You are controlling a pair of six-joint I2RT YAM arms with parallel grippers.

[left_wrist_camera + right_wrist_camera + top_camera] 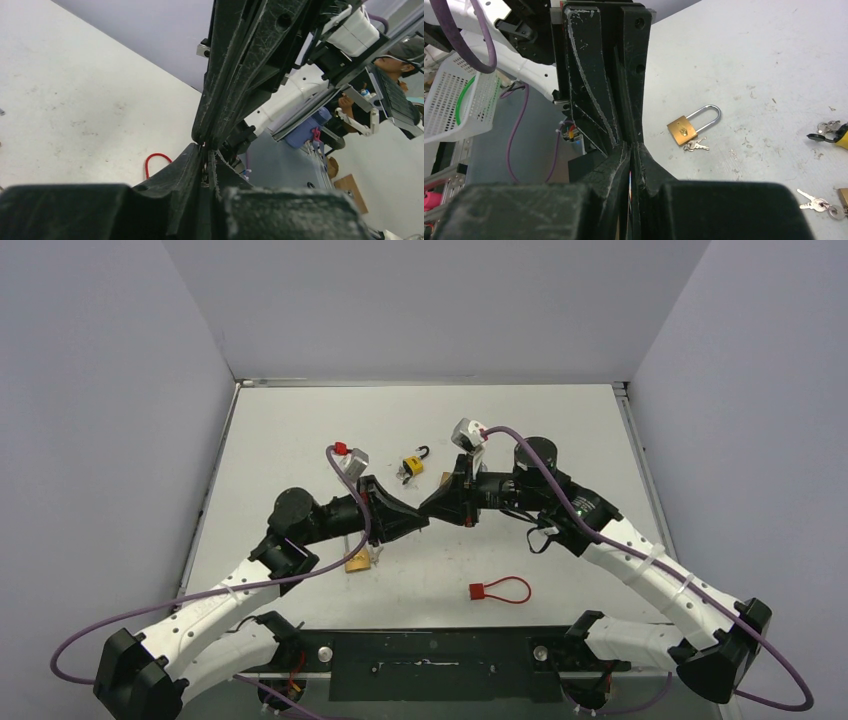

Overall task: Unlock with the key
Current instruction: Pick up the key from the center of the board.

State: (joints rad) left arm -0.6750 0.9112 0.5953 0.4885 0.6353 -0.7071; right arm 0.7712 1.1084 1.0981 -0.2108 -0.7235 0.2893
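Note:
My two grippers meet tip to tip above the middle of the table. The left gripper (418,516) (205,170) is shut on a small metal key (204,176), seen edge-on between its fingers. The right gripper (434,504) (632,172) is shut as well, pinching the same key's other end; only a thin sliver shows between its pads. A brass padlock (683,131) (358,561) with a closed silver shackle lies flat on the table below the left arm. A pair of keys (696,146) lies against it.
A yellow padlock (411,466) (837,136) with a dark shackle lies further back. A red cable lock (500,590) (157,161) sits near the front. Loose keys (817,204) and another brass piece (843,197) lie at the right wrist view's right edge. Grey walls surround the table.

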